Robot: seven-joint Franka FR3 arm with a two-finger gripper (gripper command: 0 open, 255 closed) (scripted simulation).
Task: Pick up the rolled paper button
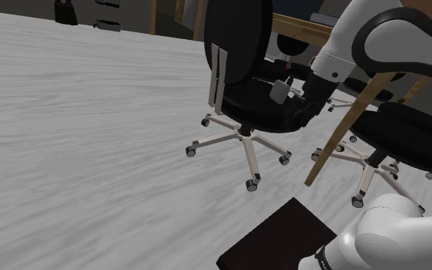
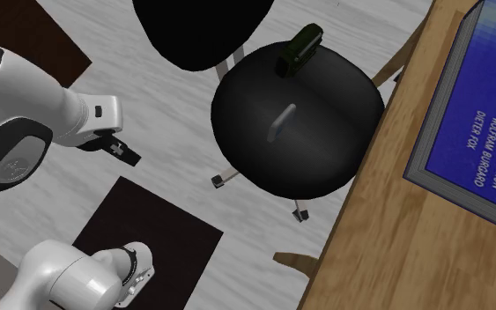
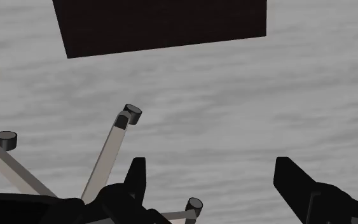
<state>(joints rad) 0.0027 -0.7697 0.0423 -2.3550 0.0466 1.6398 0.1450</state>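
The rolled paper button [image 2: 281, 121] is a small pale grey roll lying near the middle of a black office chair's seat [image 2: 325, 167]. In the shoulder view the roll [image 1: 279, 90] shows as a whitish piece on that seat [image 1: 241, 100]. My gripper [image 1: 305, 107] hangs beside the seat's edge, on the shoulder view's right of the roll. From above, the gripper [image 2: 122, 151] is over the floor, well off the seat and apart from the roll. In the wrist view my gripper [image 3: 215, 191] is open, its fingers [image 3: 136, 181] wide apart with nothing between them, over grey floor and chair legs [image 3: 110, 149].
A dark green object [image 2: 299, 48] lies at the seat's far rim. A second black chair [image 1: 406, 138] and a wooden table leg [image 1: 352, 123] stand close by. The wooden table [image 2: 387, 247] carries a blue book [image 2: 475, 114]. My dark stand [image 2: 149, 238] is below the arm.
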